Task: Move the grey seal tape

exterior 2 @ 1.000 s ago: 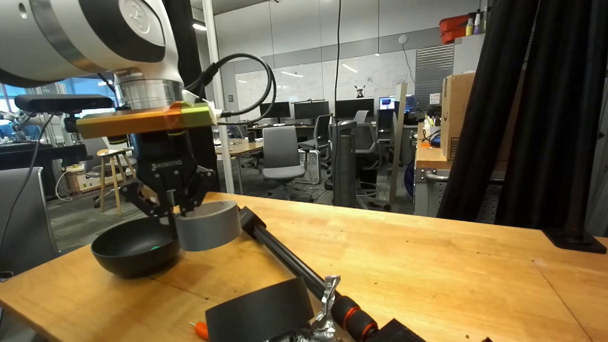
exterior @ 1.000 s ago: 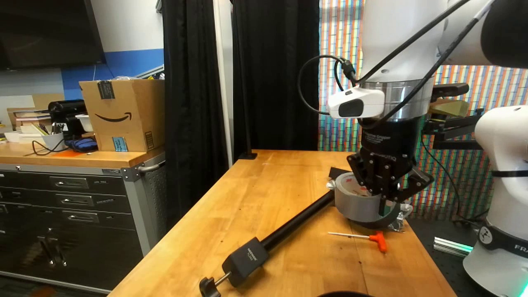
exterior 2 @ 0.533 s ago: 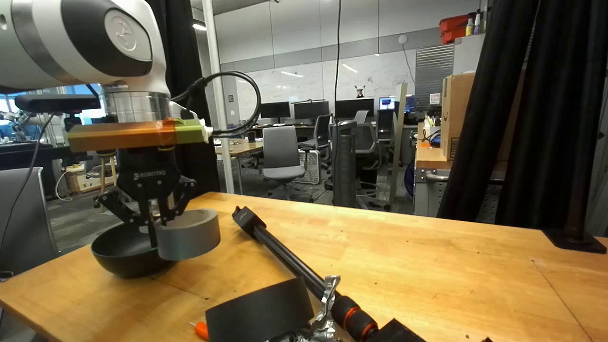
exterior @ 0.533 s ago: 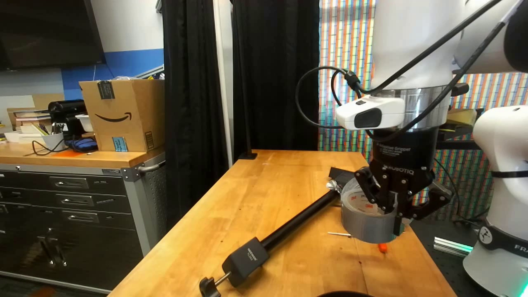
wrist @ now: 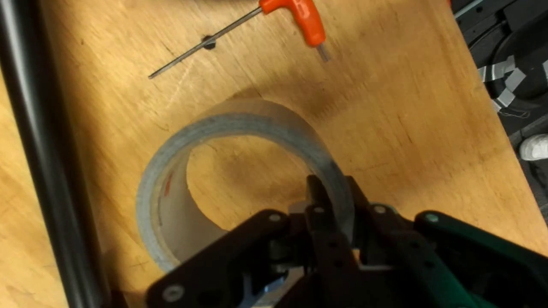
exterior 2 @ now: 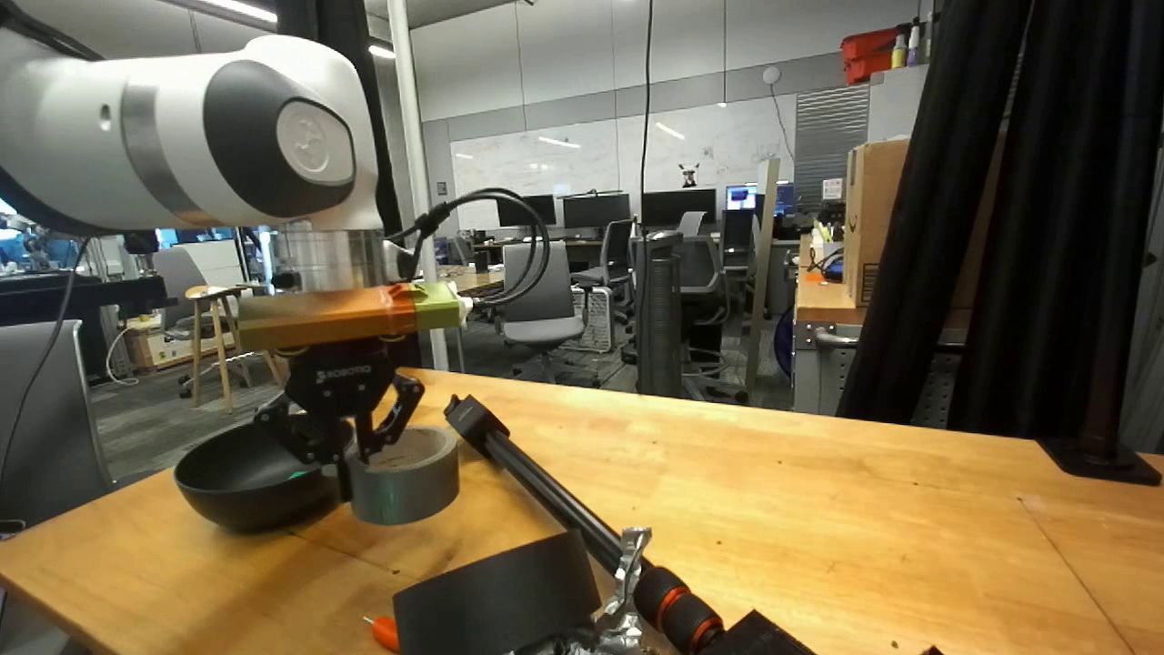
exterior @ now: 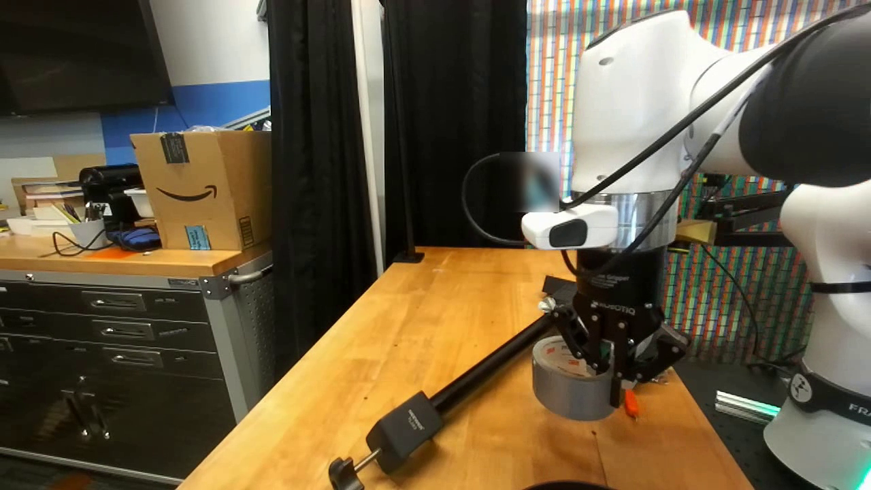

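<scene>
Claw point(wrist: 334, 185) grips the duct-tape roll point(exterior: 570, 391) by its wall, presumably the easiest hold, near the counter's point(wrist: 428, 128) robot-side edge.

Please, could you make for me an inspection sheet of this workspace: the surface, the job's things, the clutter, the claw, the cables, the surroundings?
Surface: wooden table, marked by small dark spots.
Job's things: grey seal tape, held, apparently above the table.
Clutter: black bowl, long black bar, orange-handled tool, crumpled foil, dark curved piece.
Claw: shut on the tape's wall, one finger inside the ring, the other outside.
Cables: black cables loop beside the white arm, apart from the tape.
Surroundings: black curtains, cardboard box, office chairs; beyond the table's edge, a white shape, too unclear to name.
</scene>
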Controlling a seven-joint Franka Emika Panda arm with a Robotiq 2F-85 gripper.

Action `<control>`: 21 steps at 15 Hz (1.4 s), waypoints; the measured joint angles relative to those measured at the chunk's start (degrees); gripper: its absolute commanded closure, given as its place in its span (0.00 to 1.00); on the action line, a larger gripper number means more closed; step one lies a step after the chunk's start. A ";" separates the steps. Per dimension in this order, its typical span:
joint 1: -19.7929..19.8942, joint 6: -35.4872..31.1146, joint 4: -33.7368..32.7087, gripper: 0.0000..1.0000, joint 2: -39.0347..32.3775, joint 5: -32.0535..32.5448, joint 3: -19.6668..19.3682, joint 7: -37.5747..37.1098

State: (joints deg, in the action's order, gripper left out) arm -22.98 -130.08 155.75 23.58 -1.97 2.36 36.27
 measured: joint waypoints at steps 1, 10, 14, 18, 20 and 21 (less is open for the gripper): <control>0.10 -1.07 -0.01 0.97 -1.33 -0.06 -0.28 0.77; 3.25 -5.95 -2.74 0.79 -11.87 -0.57 0.15 2.91; 4.73 -6.07 -4.06 0.63 -13.77 -0.54 1.30 2.94; 4.86 -6.07 -3.82 0.61 -13.76 -0.54 1.53 2.93; 4.88 -6.07 -3.82 0.61 -13.77 -0.54 1.56 2.93; 4.89 -6.07 -3.82 0.61 -13.77 -0.54 1.57 2.93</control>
State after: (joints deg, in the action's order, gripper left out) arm -18.09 -136.15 151.94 9.81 -2.51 3.94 39.21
